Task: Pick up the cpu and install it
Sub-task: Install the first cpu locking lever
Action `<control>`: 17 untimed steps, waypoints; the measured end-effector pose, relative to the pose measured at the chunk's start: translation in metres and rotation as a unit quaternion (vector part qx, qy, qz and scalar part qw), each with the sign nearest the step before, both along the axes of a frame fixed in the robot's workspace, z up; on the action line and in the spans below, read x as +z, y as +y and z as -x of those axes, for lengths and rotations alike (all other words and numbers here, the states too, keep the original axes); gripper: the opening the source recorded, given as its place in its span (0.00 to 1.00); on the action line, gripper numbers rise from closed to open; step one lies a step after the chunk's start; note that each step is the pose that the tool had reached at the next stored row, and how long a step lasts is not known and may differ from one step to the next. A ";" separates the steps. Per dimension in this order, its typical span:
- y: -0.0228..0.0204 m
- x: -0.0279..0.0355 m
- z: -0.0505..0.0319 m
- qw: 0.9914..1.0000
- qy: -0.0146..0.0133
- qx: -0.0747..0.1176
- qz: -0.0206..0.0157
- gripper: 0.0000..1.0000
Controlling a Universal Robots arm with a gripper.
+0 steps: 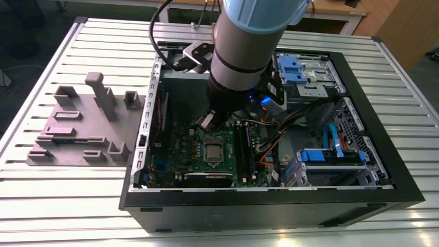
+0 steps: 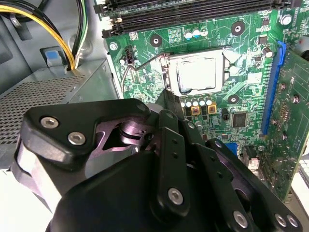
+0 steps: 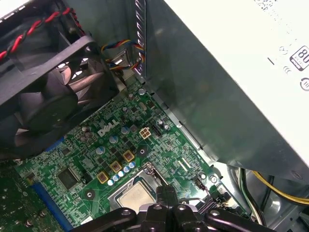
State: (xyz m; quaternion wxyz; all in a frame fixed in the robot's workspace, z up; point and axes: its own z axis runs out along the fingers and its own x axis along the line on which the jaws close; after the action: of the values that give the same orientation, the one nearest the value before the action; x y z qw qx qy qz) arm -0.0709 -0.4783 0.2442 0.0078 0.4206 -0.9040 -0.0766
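I see a work table (image 1: 61, 206) with a ribbed, pale metal top of long parallel slats running across the exterior view; its surface catches bright, even light, with glare along the nearest slats. Behind it stands a second table (image 1: 329, 13) with a light wooden top and white frame. At the exterior view's upper right I note a wooden panel (image 1: 404, 28), possibly a cabinet side or door; I cannot tell which. The floor (image 1: 41, 25) at the upper left appears dark grey. A dark rounded object (image 1: 24, 41) sits there, too dim to identify.
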 end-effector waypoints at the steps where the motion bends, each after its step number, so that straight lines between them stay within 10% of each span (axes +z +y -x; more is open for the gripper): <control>1: 0.0000 0.0000 0.0000 1.000 0.000 0.000 0.000 0.10; 6: 0.0000 0.0000 -0.0004 1.000 0.000 0.000 0.000 0.10; 17: 0.0005 -0.0006 -0.0294 1.000 0.002 0.000 0.000 0.10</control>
State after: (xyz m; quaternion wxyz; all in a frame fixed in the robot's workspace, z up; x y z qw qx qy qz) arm -0.0414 -0.4778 0.2436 0.0098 0.4204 -0.9040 -0.0775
